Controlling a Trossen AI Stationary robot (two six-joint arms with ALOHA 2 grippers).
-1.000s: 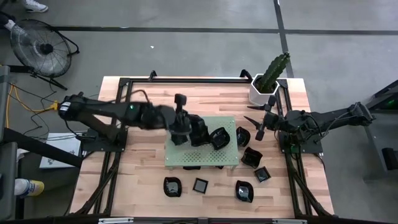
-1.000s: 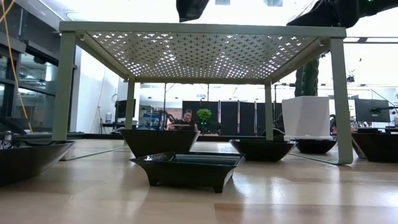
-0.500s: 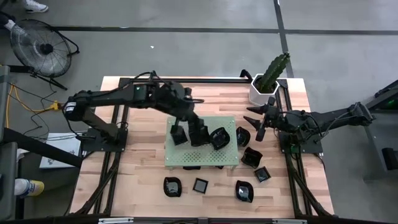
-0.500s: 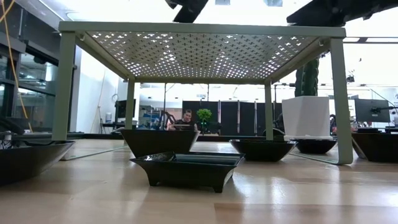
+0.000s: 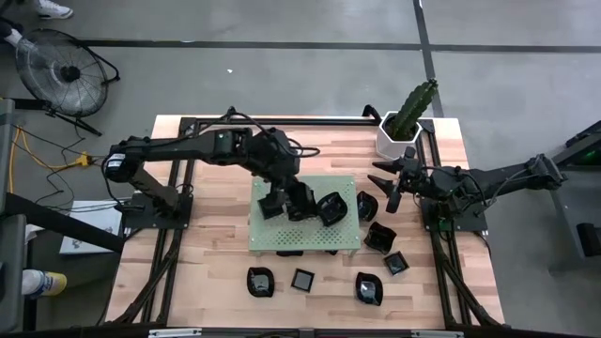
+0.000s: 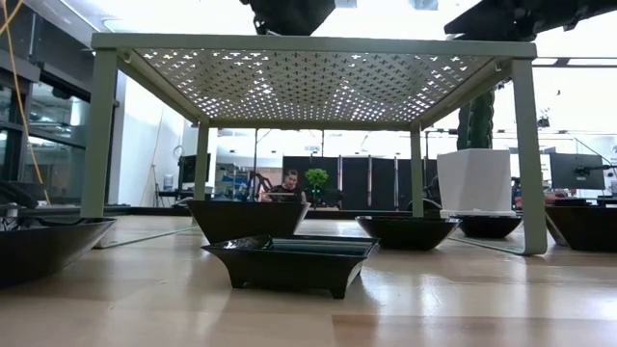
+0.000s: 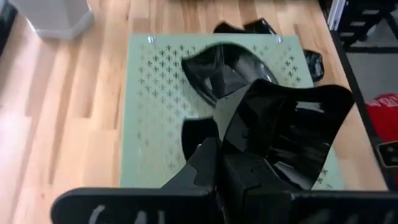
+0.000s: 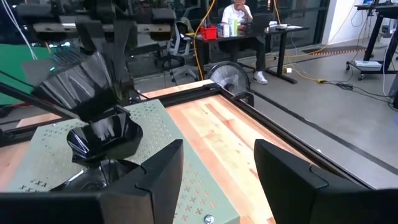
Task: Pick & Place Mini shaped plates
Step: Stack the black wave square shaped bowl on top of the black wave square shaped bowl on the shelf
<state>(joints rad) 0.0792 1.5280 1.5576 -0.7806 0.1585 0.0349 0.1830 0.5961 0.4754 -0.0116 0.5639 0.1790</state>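
Observation:
My left gripper hangs over the left half of the green perforated board and is shut on a glossy black square plate. A second black plate sits on the board just beyond it, also visible in the right wrist view. Several more black plates lie on the wood near the table's near edge and to the board's right. Others rest under the board. My right gripper waits open off the board's right edge, touching nothing. My left gripper holds the square plate by the rim, pinched between its two fingers. The fingers come from above, pointing down. The plate is tilted, with its far rim raised over the board; whether any part touches the board, I cannot tell.
A white hexagonal pot with a cactus stands at the table's far right corner. The board is a small raised table on four legs. Black frame rails run along the table's left and right sides. Bare wood shows along the far edge.
My left arm's forearm has swung toward the table's far edge, while its gripper has stayed over the left half of the board with the plate in its fingers. My right gripper has turned in place.

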